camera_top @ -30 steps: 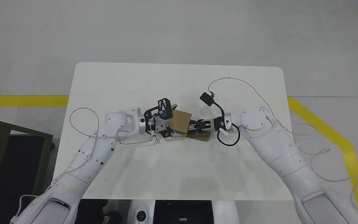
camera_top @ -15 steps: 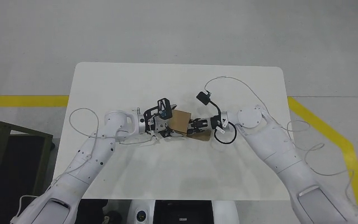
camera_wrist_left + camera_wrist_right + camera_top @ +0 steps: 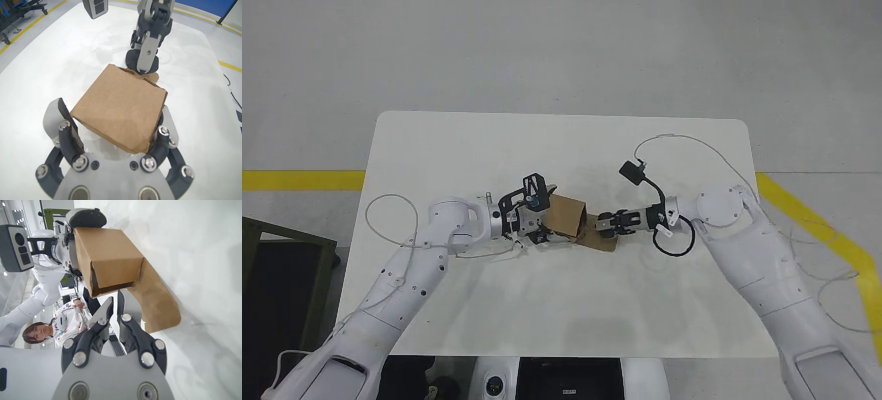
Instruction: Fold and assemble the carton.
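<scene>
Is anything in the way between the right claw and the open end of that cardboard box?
Nothing visible does. The right gripper, closed, sits right at the open end of the carton, with the loose flap sticking out beside it. The left gripper has the carton's opposite end between its open fingers.

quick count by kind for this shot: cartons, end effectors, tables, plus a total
carton: 1
end effectors: 2, the left end effector open around the carton, the right end effector at its open end
table: 1
total: 4
</scene>
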`<state>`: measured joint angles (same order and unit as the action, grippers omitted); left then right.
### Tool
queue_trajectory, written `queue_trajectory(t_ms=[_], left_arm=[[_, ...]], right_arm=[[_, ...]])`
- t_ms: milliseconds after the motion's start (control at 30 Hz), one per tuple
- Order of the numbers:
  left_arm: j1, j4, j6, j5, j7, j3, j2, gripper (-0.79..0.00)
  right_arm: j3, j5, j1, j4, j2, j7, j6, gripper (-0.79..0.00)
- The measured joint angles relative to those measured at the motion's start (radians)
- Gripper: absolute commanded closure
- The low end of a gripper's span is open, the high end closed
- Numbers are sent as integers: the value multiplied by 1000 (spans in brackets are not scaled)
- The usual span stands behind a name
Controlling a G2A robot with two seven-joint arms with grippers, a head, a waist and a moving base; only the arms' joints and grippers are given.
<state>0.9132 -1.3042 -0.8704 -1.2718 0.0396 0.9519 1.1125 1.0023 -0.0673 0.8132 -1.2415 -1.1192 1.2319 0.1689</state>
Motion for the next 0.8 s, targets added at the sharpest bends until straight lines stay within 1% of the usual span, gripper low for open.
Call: queue_trajectory(t_ms=[67, 267, 300, 533, 800], left_arm=[[0, -1, 3, 3, 4, 0, 1, -785], [1, -4, 7, 9, 13, 0, 2, -785], [1, -4, 7, 10, 15, 0, 2, -785], [4, -6, 5, 13, 20, -2, 4, -785], [3, -5, 1, 10, 19, -3, 5, -785]], right_arm=[[27, 22, 19, -31, 12, 14, -20, -219], [103, 64, 94, -85, 44, 16, -59, -354], [115, 67, 106, -92, 49, 15, -61, -366], [155, 72, 151, -122, 65, 7, -73, -379], [100, 13, 150, -80, 50, -43, -58, -385]])
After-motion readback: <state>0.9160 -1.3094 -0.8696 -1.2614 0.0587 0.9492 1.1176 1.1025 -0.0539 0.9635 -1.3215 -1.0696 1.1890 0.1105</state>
